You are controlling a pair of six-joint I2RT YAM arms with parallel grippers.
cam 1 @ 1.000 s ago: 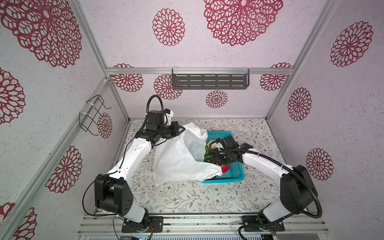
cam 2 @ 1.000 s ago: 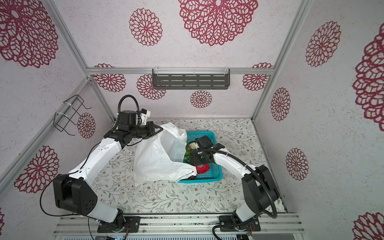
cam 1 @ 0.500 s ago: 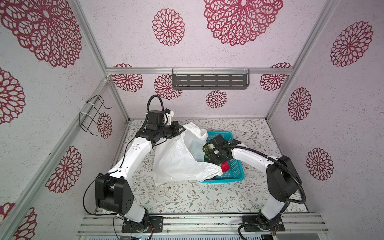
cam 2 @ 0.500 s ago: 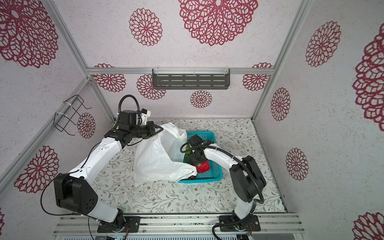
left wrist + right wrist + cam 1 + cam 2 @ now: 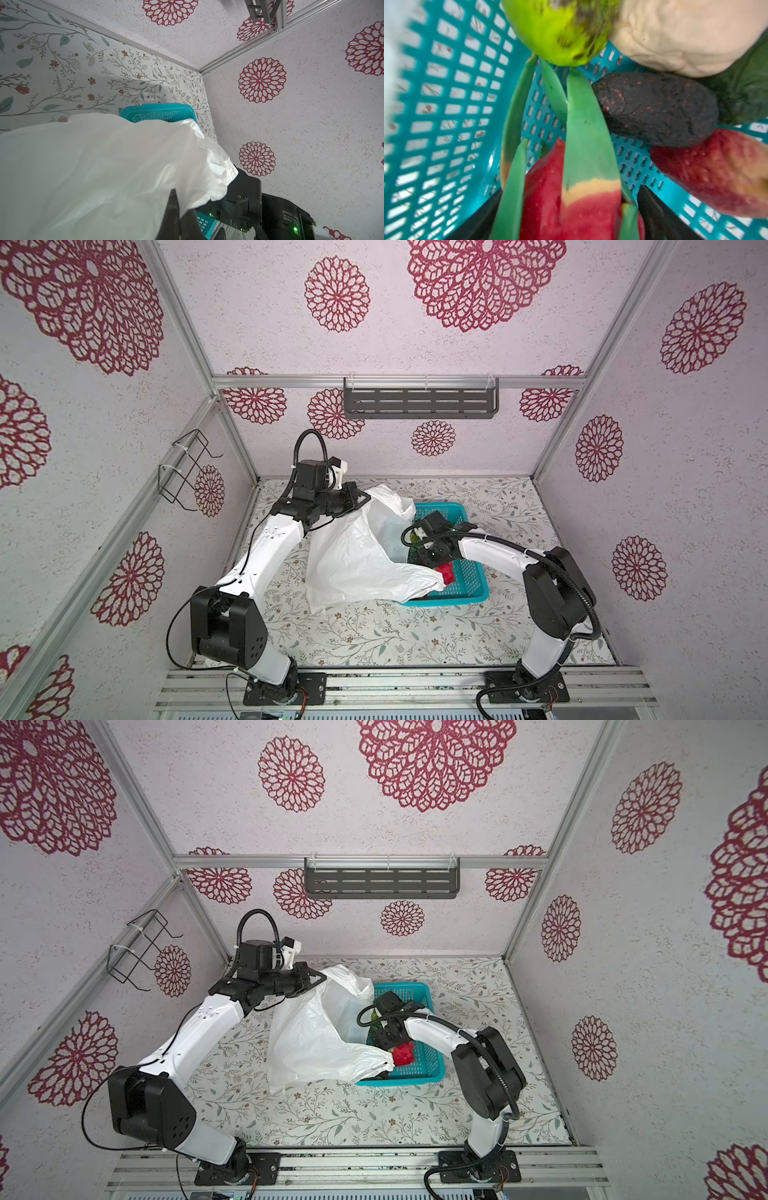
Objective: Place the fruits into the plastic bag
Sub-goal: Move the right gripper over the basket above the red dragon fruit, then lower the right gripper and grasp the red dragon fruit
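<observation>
Right wrist view, blurred: red-and-green fruit (image 5: 546,207) lies in teal basket (image 5: 446,124), which the plastic bag (image 5: 353,560) partly covers. Right gripper (image 5: 569,193) jaws wide astride the fruit; contact unclear. Left gripper (image 5: 365,499) clamped on bag's edge.

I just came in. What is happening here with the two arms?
The left gripper is shut on the edge of the plastic bag, holding it up by the teal basket. The right gripper reaches into the basket, jaws either side of the red fruit; whether they grip it is unclear. A near-black fruit lies beside it.
</observation>
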